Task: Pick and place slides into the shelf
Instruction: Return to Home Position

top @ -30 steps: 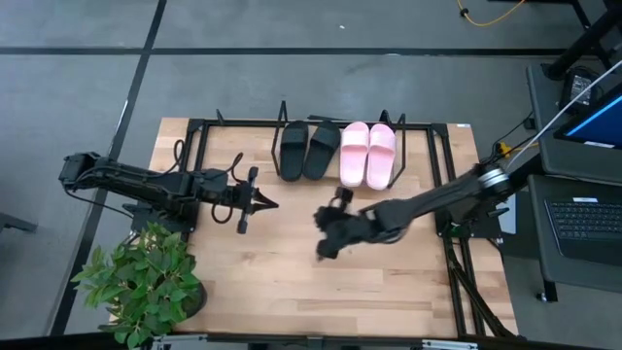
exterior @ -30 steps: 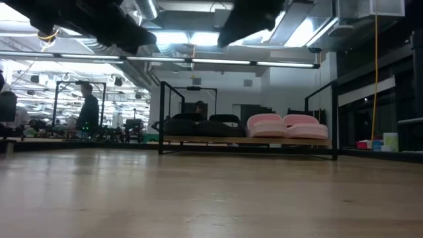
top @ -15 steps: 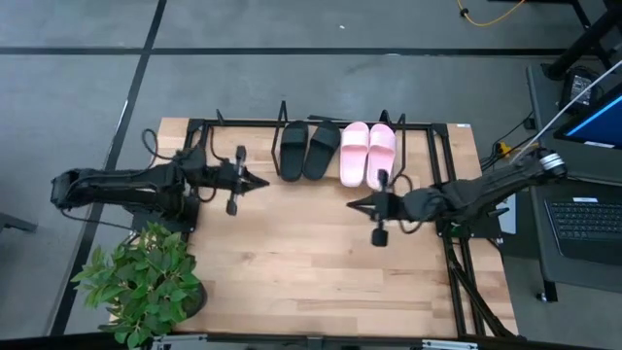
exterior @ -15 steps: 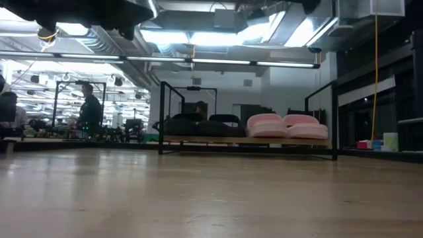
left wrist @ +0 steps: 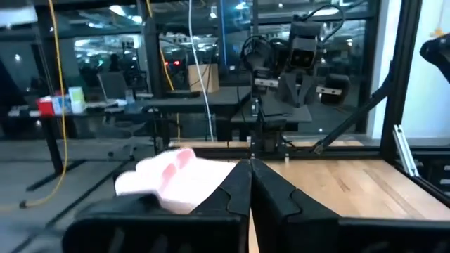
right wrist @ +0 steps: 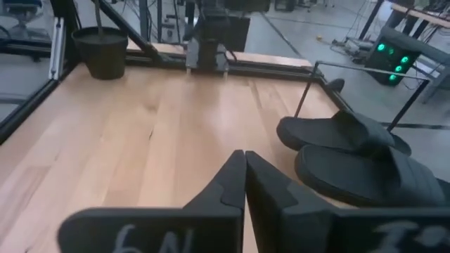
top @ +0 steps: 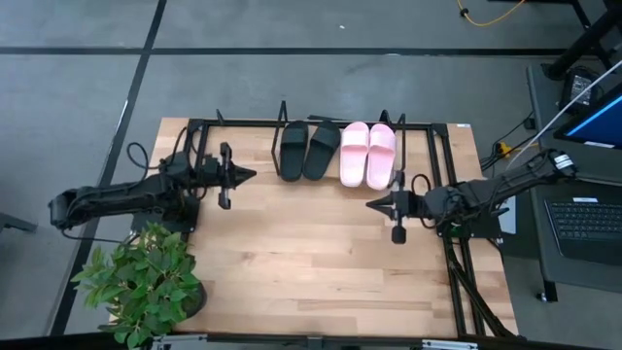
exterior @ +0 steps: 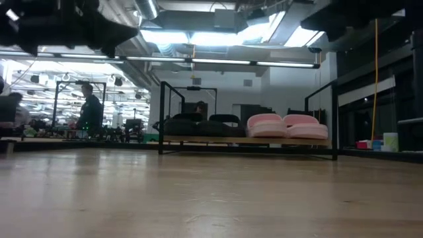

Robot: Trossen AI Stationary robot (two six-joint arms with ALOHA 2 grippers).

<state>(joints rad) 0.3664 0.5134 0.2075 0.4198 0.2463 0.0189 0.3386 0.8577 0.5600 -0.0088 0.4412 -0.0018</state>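
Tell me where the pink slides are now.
High view: both pink slides sit side by side on the shelf at the far edge of the table, right of the black slides.

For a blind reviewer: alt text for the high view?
Two black slides and two pink slides sit on the shelf at the back of the table. The left gripper and right gripper, shut and empty, hover at opposite sides.

Potted plant [top: 141, 282] at table [top: 292, 262] corner, laptop [top: 588, 219], distant person [exterior: 88, 114]
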